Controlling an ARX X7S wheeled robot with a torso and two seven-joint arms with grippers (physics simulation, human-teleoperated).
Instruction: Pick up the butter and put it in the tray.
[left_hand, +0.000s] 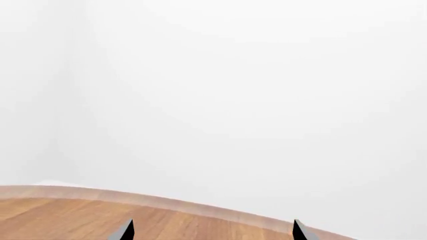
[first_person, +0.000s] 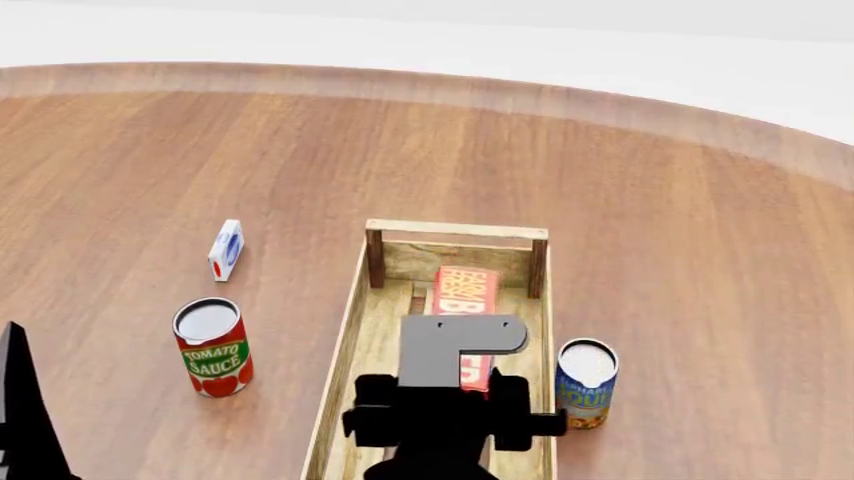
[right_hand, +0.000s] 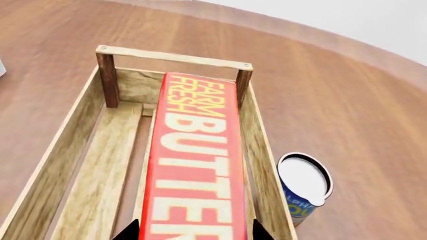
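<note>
Bench (first_person: 667, 200): round-edged wooden top filling the head view; its curved far rim runs across the top of that view, with pale wall beyond. Wide bare wood lies to the far left, far right and beyond the tray.
Tray (first_person: 350, 330): long light-wood slatted crate running away from the robot, in the middle of the head view. The far end has two dark posts joined by a crossbar; the low side walls run along both sides.
Right arm: reaches forward over the near half of the tray, its dark wrist block and grey bracket covering the near part of the butter in the head view.
Right hand (right_hand: 193, 231): over the tray's inside, fingertips (right_hand: 128, 231) showing on either side of the butter's near end, clamped on it as far as the wrist view shows.
Left arm: low at the left edge of the head view, well apart from everything on the bench.
Left hand (left_hand: 213, 231): held apart, nothing between the two dark tips; its camera sees only the bench rim and the wall.
Butter (right_hand: 197, 150): red-orange carton held lengthwise above the floor of the tray, toward its right wall, far end just short of the crossbar.
Tomato sauce can (first_person: 212, 347): upright, left of the tray, apart from it.
Blue can (first_person: 586, 383): upright, just beside the tray's right wall.
Small white-blue carton (first_person: 226, 249): beyond the tomato sauce can, left of the tray's far end.
</note>
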